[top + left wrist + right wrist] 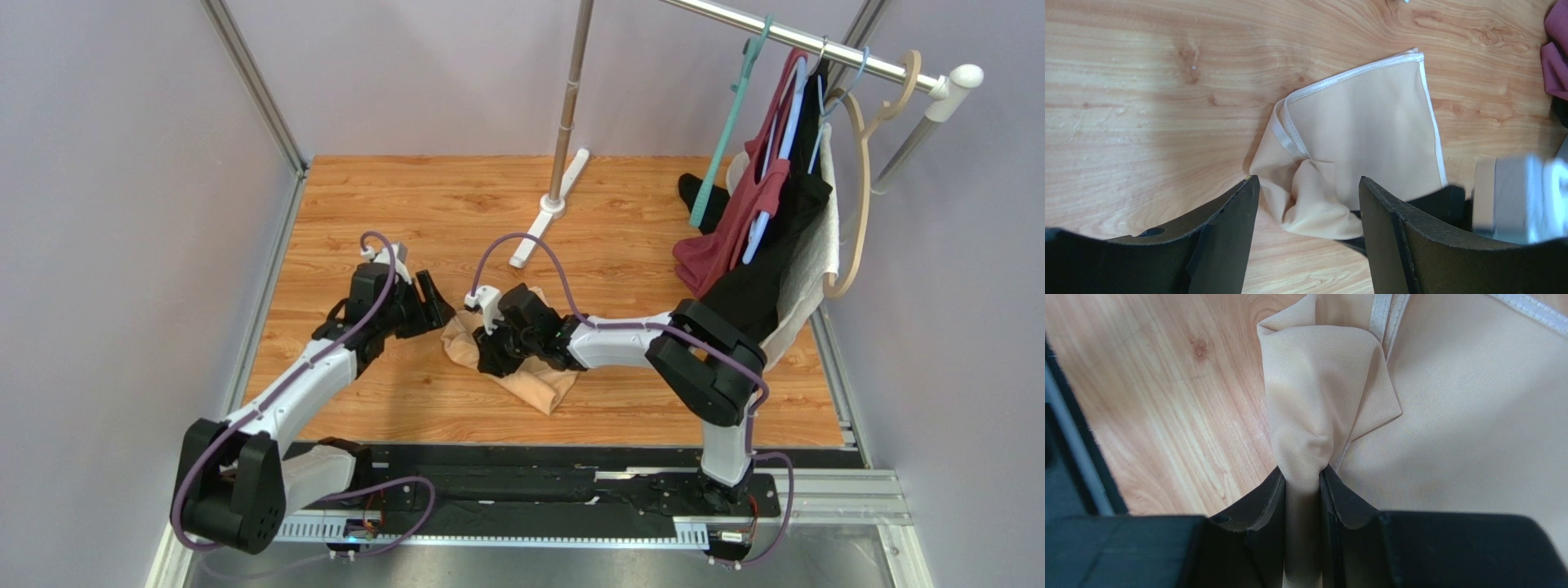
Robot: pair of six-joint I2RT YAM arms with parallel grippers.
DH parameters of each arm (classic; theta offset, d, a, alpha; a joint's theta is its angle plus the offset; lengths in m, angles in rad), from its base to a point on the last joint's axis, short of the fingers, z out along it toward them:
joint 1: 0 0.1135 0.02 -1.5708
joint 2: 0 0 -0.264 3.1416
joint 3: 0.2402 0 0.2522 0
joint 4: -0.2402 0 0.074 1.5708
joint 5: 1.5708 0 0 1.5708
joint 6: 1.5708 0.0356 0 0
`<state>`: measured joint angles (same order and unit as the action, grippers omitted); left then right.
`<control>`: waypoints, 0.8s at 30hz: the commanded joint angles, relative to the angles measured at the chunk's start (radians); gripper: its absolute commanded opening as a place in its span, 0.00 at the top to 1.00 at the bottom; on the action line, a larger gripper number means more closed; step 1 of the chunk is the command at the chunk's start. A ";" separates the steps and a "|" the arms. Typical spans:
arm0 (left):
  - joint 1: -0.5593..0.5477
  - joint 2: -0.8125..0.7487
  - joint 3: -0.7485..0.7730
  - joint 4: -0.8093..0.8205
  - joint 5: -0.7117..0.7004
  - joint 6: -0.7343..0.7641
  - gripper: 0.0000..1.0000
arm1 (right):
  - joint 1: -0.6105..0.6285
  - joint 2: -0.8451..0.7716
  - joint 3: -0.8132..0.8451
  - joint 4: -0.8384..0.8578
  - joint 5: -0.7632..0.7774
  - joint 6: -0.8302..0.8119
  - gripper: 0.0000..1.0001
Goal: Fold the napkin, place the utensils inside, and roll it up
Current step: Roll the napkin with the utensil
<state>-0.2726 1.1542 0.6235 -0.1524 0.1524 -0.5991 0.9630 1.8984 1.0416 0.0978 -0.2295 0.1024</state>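
Observation:
The peach-tan napkin (540, 382) lies crumpled and partly folded on the wooden table, near the middle. My right gripper (497, 349) is shut on a bunched fold of the napkin (1324, 416), which runs up between its jaws. My left gripper (429, 300) is open and empty just left of the napkin; in the left wrist view the napkin (1364, 135) lies ahead between the spread fingers (1229, 233), with a white-hemmed corner pointing away. The spoon is not in view.
A metal pole with a long white foot (546, 221) stands behind the napkin. A rail at the back right carries hangers with dark red, black and white garments (767, 245). Grey walls close in the table's sides.

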 commanded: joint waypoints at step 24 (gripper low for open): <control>0.003 0.107 -0.148 0.209 0.122 0.019 0.30 | -0.244 0.338 0.130 -0.073 -0.754 0.307 0.79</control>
<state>-0.2722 1.2327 0.4252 0.0181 0.2447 -0.5995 0.7254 2.1616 1.1770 0.1150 -1.0172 0.4072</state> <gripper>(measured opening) 0.695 0.217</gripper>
